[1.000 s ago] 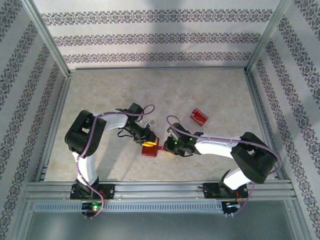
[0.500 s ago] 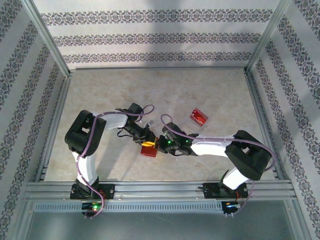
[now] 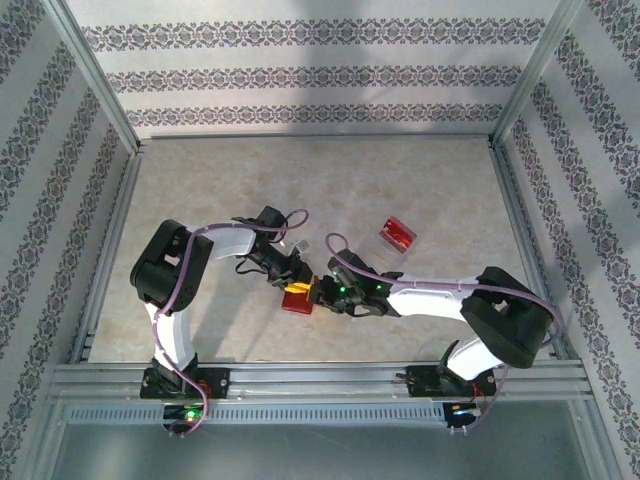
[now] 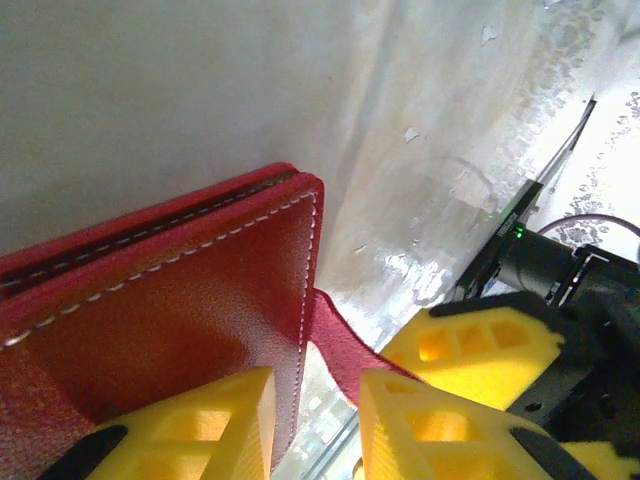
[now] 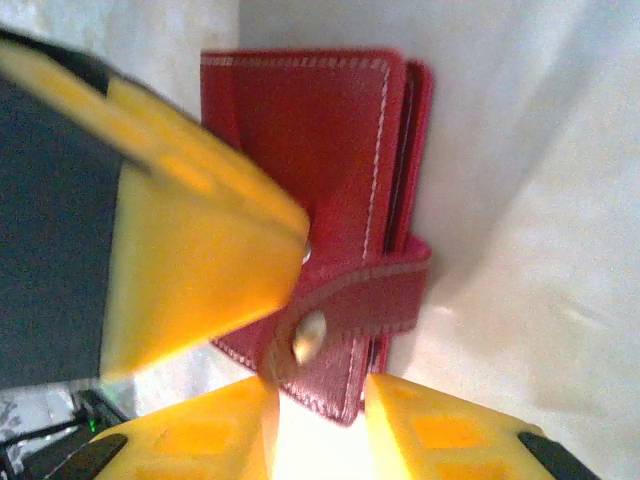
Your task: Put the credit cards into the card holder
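Card holder (image 5: 310, 150): red leather, white stitching, folded, snap tab.

The wallet (image 3: 297, 301) lies flat on the table (image 3: 300, 190), toward the near middle. It is directly under the left pincer (image 3: 292, 283) and just left of the right pincer (image 3: 318, 293), and the 2 pincers face each other closely. 1 finger of the left pincer lies over the wallet's top face. The clasp tab (image 5: 360, 295) wraps over the wallet's edge, just ahead of the right pincer's fingertips. The tray (image 3: 397, 236), with cards (image 3: 400, 234) in it, sits behind and right of the right pincer, well apart from the wallet.
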{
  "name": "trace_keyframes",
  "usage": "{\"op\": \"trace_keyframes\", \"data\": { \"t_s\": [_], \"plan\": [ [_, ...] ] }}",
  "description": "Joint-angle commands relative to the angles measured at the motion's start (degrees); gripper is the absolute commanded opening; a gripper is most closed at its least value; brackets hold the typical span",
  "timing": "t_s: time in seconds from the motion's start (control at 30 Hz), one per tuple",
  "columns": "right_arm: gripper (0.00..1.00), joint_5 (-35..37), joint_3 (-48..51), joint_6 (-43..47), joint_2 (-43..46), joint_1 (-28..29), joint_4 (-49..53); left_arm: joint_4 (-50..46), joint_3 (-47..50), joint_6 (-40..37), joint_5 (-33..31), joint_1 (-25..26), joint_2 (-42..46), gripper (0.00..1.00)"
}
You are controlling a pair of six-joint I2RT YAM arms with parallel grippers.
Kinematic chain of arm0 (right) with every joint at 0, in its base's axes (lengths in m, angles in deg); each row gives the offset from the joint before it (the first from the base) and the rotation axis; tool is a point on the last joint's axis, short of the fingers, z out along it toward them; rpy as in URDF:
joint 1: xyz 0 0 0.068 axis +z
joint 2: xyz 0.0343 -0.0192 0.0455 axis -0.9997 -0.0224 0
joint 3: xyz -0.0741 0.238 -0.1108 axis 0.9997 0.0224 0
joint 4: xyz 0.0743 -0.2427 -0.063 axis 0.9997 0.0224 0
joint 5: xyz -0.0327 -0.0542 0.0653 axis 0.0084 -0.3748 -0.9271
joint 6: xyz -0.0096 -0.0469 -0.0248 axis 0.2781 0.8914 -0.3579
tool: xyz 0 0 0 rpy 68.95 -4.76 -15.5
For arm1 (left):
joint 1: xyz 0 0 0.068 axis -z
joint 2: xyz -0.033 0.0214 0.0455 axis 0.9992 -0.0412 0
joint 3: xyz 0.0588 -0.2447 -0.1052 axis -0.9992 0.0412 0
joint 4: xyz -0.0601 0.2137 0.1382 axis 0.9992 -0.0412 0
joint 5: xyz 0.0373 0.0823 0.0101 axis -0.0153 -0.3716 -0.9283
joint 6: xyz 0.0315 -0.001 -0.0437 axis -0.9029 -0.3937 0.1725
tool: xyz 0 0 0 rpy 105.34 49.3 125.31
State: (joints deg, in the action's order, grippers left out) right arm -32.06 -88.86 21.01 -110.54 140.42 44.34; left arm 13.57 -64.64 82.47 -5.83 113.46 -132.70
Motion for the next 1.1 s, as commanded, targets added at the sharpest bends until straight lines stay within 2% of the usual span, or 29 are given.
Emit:
{"op": "trace_keyframes", "data": {
  "t_s": [0.0, 0.23, 0.4, 0.6, 0.77, 1.07],
  "plan": [
    [0.29, -1.07, 1.47, 0.07, 2.35, 1.01, -1.57, 1.94, 0.22, 2.50, 1.43, 0.91, -1.72, 0.28],
    [0.12, -3.71, 1.11, 1.00, 2.23, 2.34, -4.62, 1.85, 0.76, 1.77, 0.69, 0.97, -1.80, 0.27],
    [0.05, -4.78, -1.72, 1.87, -3.16, 2.35, -6.88, 1.41, 0.34, 1.56, 0.68, 0.98, -2.49, 0.27],
    [0.02, -4.61, -3.50, 0.78, -10.19, 1.32, -8.74, 1.36, 0.24, 1.53, 0.77, 0.93, -2.57, 0.27],
    [0.02, -3.21, -1.69, -1.63, -10.86, 1.05, -5.45, 0.97, -0.01, 1.20, 0.45, 0.92, -2.06, 0.27],
    [0.01, -4.25, 1.12, -3.95, -11.90, 0.03, -8.71, -3.47, -2.41, -2.77, -2.94, 0.77, 5.98, 0.40]
  ]
}}
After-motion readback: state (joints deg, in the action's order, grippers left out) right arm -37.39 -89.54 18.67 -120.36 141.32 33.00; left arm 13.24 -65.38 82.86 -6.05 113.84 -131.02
